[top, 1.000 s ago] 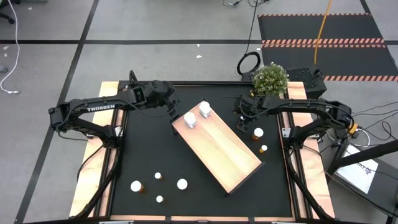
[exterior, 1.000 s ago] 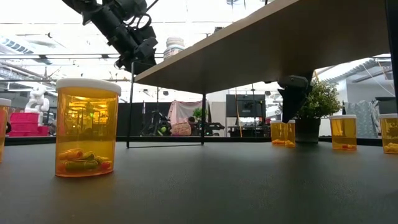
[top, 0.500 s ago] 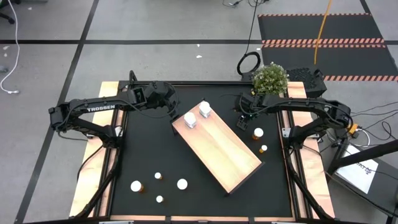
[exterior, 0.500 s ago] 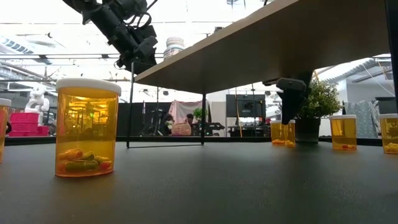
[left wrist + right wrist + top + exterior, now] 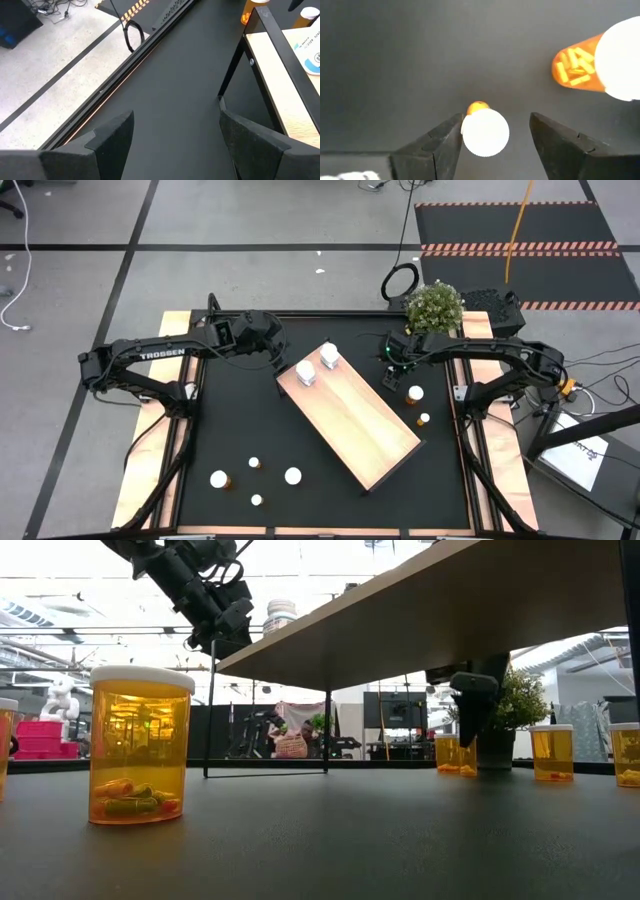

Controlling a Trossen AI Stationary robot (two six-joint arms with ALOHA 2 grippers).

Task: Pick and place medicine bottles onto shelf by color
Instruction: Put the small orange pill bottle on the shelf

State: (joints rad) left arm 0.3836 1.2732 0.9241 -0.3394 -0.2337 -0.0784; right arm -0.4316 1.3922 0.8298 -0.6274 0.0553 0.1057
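The shelf (image 5: 350, 415) is a pale wood board on thin legs, lying slantwise on the black mat, and two white bottles (image 5: 317, 365) stand at its far end. Several orange bottles with white caps stand on the mat: two by the shelf's right side (image 5: 415, 393) and several near the front left (image 5: 254, 478). My right gripper (image 5: 391, 377) hangs open, pointing down, over a small orange bottle (image 5: 485, 132). My left gripper (image 5: 172, 145) hovers open above the mat by the shelf's far-left corner (image 5: 272, 356). My right gripper comes from above with a finger on either side of the small bottle's white cap (image 5: 492, 142). One finger (image 5: 451, 132) stands right at the cap's edge, and I cannot tell whether it touches. The bottle stands upright on the mat.
A potted plant (image 5: 435, 305) stands at the mat's far right, just behind my right arm. A larger orange bottle (image 5: 580, 70) stands close to the small one. In the low view a big orange bottle (image 5: 140, 745) stands near the camera, and the shelf's underside (image 5: 450, 600) spans overhead.
My right gripper has shifted slightly and sunk a little over the small orange bottle beside the shelf.
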